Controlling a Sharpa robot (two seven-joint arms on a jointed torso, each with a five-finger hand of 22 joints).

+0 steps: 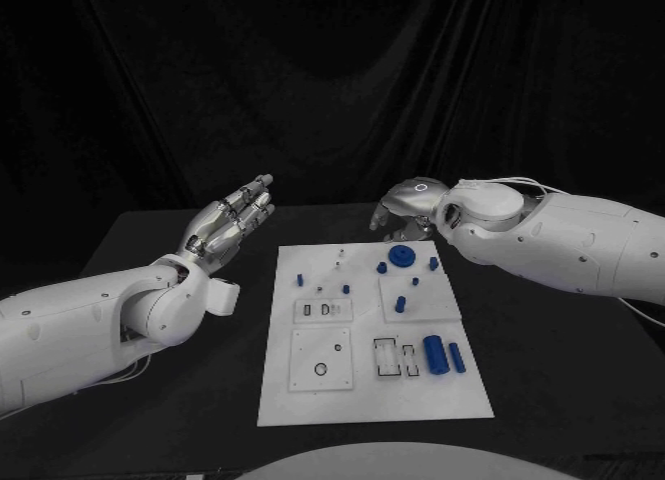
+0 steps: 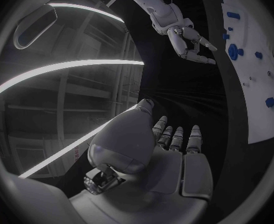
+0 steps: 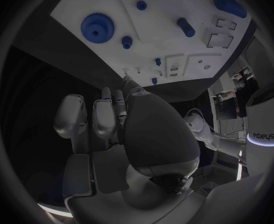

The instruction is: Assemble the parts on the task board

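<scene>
I have nothing in either hand at this moment, so I judge that I am at the very start of a step: choosing a part and moving in to pick it up. My left hand (image 1: pixel 231 222) is raised above the black table (image 1: pixel 159 240), off the left side of the task board (image 1: pixel 368 390), with its fingers straight, close together and empty. My right hand (image 1: pixel 409 203) hangs just beyond the board's far edge, its fingers loosely bent and apart, also holding nothing. The board lies flat in the middle of the table between my arms. On it the blue gear (image 1: pixel 403 256) sits near the far edge, the nearest part to my right hand, with small blue pegs (image 1: pixel 433 264) beside it and others further in. Two blue cylinders (image 1: pixel 436 355) lie side by side towards the near right corner, next to a rectangular slot (image 1: pixel 386 357), and a round hole (image 1: pixel 321 369) shows on the near left panel. I think the next move calls for lowering my right hand onto the gear or a peg, with the fingers spread wide enough to close round it without knocking its neighbours
</scene>
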